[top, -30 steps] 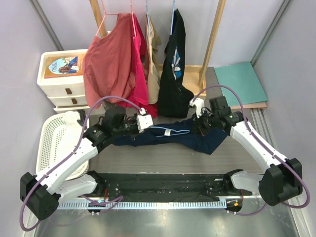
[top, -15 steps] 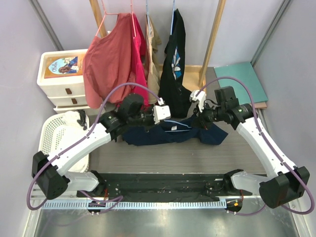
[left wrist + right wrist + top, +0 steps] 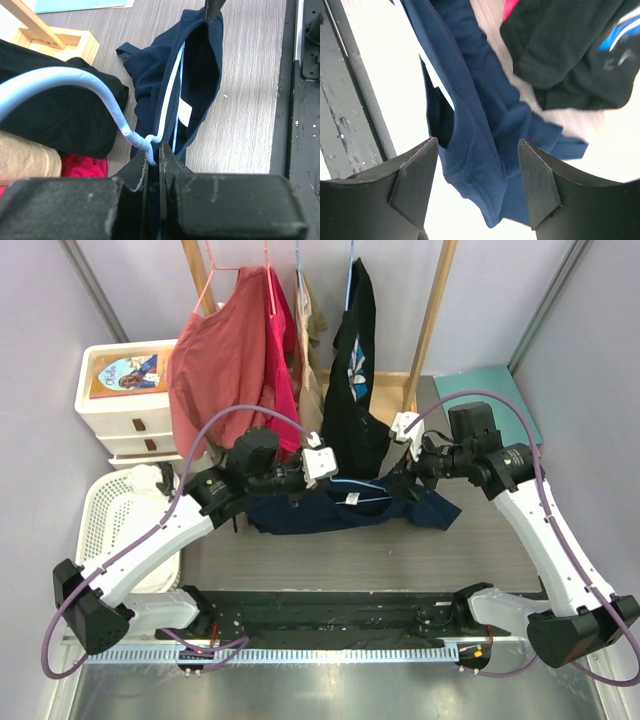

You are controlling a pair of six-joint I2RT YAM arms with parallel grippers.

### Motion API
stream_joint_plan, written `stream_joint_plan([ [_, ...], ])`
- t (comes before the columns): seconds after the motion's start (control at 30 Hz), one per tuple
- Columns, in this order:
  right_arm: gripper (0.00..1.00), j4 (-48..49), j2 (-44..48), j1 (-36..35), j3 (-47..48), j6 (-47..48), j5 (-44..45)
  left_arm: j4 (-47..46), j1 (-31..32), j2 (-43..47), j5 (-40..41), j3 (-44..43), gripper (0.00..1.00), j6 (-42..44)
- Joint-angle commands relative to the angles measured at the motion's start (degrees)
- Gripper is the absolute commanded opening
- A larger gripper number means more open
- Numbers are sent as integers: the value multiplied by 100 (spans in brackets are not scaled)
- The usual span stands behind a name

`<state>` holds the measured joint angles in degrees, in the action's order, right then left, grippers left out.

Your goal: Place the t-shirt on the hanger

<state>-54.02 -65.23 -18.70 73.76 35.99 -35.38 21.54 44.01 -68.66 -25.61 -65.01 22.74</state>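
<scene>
release at right: right gripper (image 3: pixel 477 172) springs open off the t-shirt (image 3: pixel 480 115), which now hangs on the hanger (image 3: pixel 65 75) clamped at its neck by the closed left gripper (image 3: pixel 159 152) above the table (image 3: pixel 250 100), so dressing looks about done.

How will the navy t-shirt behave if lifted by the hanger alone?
Probably floppy: the t-shirt hangs in folds along the hanger. Likely light, being thin cloth. It may slide on the wire, as the right end effector stands open.
</scene>
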Motion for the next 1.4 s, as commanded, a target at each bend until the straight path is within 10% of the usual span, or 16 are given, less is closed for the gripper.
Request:
stream_joint_plan([
  [0.0,70,-47,20,-160,507,251,-373,-396,-6,81,-120,-292,0,-147],
  [0.5,65,1859,-648,-1760,438,-74,734,-282,-6,89,-489,-416,0,-235],
  [0.6,47,1912,-754,-1839,420,-83,690,-264,-6,169,-445,-346,0,-244],
  [0.7,1,1869,-684,-1839,368,-57,637,-221,-15,309,-227,-267,0,-244],
  [0.9,1,1580,-26,-1726,122,22,664,787,-452,669,-23,-135,26,27],
  [1.37,1,815,300,-1470,376,145,444,1722,-1544,1250,-481,279,7,1126],
])
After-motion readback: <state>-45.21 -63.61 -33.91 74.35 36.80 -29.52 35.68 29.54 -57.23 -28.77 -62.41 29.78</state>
